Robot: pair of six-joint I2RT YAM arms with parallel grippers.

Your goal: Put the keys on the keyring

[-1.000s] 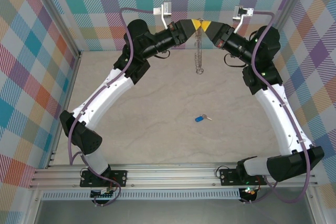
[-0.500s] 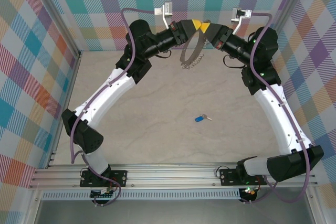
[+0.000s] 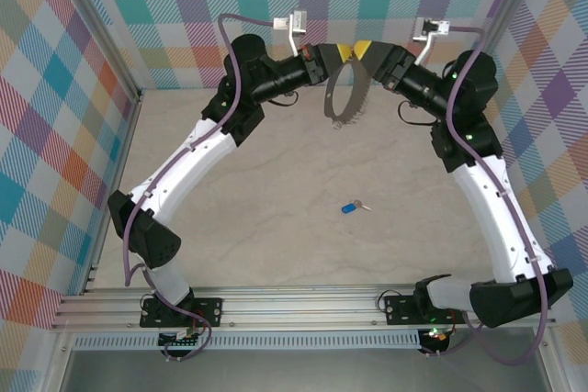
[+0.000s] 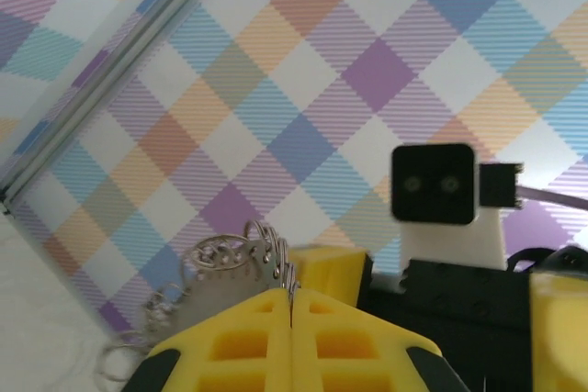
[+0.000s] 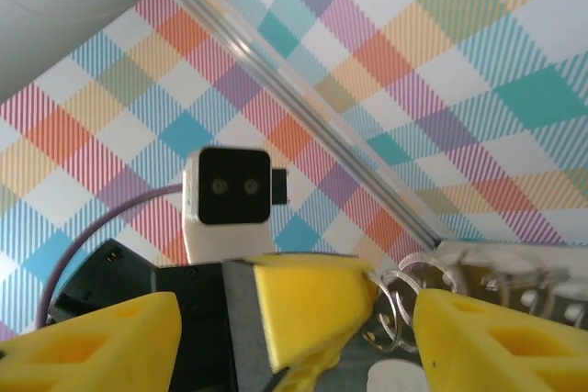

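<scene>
The keyring (image 3: 344,89), a large thin silver hoop with small loops along its rim, hangs in the air at the back of the table. My left gripper (image 3: 343,49) is shut on its top edge. In the left wrist view the yellow fingers (image 4: 239,346) are pressed together on the keyring's rim (image 4: 230,254). My right gripper (image 3: 367,47) stands open just right of it. Its yellow fingers (image 5: 496,341) straddle the left gripper's tip (image 5: 312,305) and the keyring's loops (image 5: 404,305). The key (image 3: 349,207), blue-headed with a short silver blade, lies alone on the table far below.
The beige table (image 3: 276,190) is walled by plaid panels, with a metal frame post (image 3: 101,34) at the left. Both arm bases are bolted to a rail (image 3: 294,305) at the near edge.
The hoop hung edge-on like a vertical chain; it has swung round to show its open face. The right gripper has drawn slightly right, away from the left gripper's tip.
</scene>
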